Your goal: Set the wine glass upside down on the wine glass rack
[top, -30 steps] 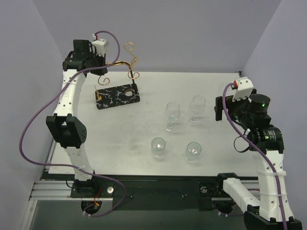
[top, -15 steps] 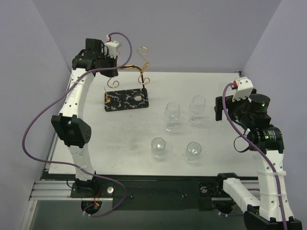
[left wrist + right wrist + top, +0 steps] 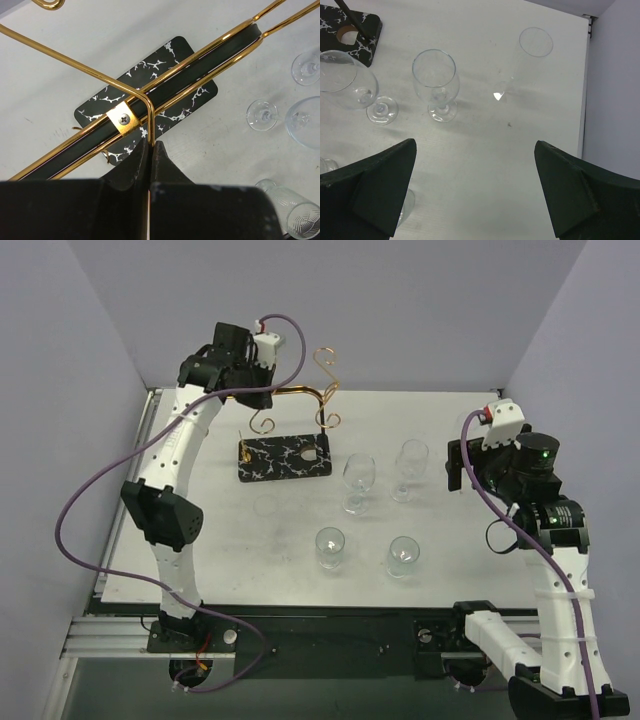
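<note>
- Top external view: your left arm reaches to the back of the table, and the left gripper sits at the top bar of the wine glass rack.
- The rack stands upright. Its black, white-veined base is in the back-left part of the table, just beside the left-hand wine glass but apart from it. You cannot tell from any view whether the base rests on the table or hangs just above it.
- Left wrist view: the left gripper is pinched tight on a gold wire of the rack, right where the wire bends down beside a small gold bracket. No gap shows between the fingers.
- Both stemmed glasses stand rim up on the table. The right-hand wine glass is near the first, a little further back.
- Two short glasses stand nearer to you, well apart from the rack.
- Your right gripper hangs above the right side of the table with its fingers spread wide and nothing between them.
- Right wrist view: below and ahead of those fingers you see the right-hand wine glass, a tall narrow glass near the table's right edge, and a corner of the rack base at the top left.
</note>
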`<state>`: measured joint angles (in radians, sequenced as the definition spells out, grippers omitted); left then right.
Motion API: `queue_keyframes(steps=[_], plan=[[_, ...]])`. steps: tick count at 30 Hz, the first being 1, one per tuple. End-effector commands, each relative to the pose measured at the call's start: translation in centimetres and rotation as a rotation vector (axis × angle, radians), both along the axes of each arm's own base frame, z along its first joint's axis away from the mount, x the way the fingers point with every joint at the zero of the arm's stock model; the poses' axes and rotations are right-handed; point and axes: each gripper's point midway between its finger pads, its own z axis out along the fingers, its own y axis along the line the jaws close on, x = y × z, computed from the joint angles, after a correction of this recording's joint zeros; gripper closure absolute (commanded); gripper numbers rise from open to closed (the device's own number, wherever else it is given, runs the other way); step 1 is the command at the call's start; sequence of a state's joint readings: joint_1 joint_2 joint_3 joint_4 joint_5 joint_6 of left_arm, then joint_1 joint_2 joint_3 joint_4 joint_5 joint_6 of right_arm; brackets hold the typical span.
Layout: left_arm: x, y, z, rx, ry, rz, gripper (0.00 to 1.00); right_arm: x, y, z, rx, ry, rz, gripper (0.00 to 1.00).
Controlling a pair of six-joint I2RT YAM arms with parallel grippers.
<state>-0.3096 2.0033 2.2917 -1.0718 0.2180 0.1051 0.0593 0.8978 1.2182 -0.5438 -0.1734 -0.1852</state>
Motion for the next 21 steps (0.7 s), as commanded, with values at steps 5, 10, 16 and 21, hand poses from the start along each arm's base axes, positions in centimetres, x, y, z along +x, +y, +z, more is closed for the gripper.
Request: queue_keyframes(steps=[5,10,16,21], plan=[[-4.2,-5.7,1.5,-0.03,0.012,-0.097,1.0,0.1,-0.5,-0.5,-0.018,0.021,-0.014,0.0],[-5.1,-6.3,0.9,-0.018,0.008,-0.108,1.0,0.1,-0.7,-0.9,-0.031,0.033,-0.022,0.0],[-5.7,-6.6,0.1,-0.007,0.018,-0.121,1.0,0.3,-1.2,-1.4,-0.042,0.055,-0.052,0.01],[-6.2,-6.8,-0.8,0.012,0.031,-0.135,1.0,0.6,-1.6,-1.7,-0.044,0.076,-0.083,0.02]])
